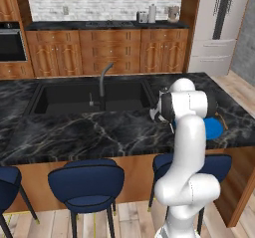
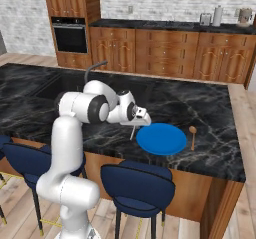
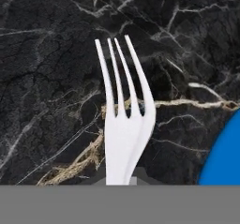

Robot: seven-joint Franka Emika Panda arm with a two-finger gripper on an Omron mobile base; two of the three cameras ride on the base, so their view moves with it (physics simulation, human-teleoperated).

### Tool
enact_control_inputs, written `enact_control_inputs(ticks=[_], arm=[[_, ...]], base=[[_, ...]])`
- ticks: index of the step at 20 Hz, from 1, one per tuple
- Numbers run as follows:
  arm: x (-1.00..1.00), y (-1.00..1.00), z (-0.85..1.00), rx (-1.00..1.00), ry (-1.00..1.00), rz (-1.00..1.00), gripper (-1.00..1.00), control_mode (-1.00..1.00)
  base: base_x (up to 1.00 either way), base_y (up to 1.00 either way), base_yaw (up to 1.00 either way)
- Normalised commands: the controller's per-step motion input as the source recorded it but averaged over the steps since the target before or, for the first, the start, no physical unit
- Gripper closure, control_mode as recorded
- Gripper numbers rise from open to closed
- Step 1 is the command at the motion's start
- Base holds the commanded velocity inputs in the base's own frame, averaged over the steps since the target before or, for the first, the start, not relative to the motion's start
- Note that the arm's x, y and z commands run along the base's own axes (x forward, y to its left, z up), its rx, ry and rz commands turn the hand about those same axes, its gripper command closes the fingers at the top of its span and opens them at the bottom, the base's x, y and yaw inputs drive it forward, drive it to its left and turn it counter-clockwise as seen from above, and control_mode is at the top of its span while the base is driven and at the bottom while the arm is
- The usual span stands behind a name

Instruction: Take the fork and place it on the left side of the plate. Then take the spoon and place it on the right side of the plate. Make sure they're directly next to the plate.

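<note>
At centre of the right base frame, gripper clamped on fork above dark marble bench, just left of blue plate, wooden spoon right of it.

Two cameras look from behind, left and right, down over the same black worktop; the third looks very close at it

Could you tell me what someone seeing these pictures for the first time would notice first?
The bright blue plate stands out against the black marble counter, near its front edge. Just left of it, the white arm's hand holds the fork; in the hand view its tines fill the middle of the frame over the marble, with the plate's rim at the right. A wooden spoon lies on the counter right of the plate.
</note>
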Motion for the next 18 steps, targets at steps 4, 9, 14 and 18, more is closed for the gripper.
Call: enact_control_inputs(ticks=[4,9,14,18], arm=[[0.16,-0.1,-0.32,0.0,0.0,0.0,1.0,-1.0],[0.01,-0.09,-0.27,0.0,0.0,0.0,-1.0,-1.0],[0.0,-0.02,-0.13,0.0,-0.05,0.0,-1.0,-1.0],[0.0,-0.17,-0.01,0.0,-0.09,0.0,-1.0,-1.0]], base=[[0.0,0.0,0.0],[0.0,0.0,0.0],[0.0,0.0,0.0],[0.0,0.0,0.0]])
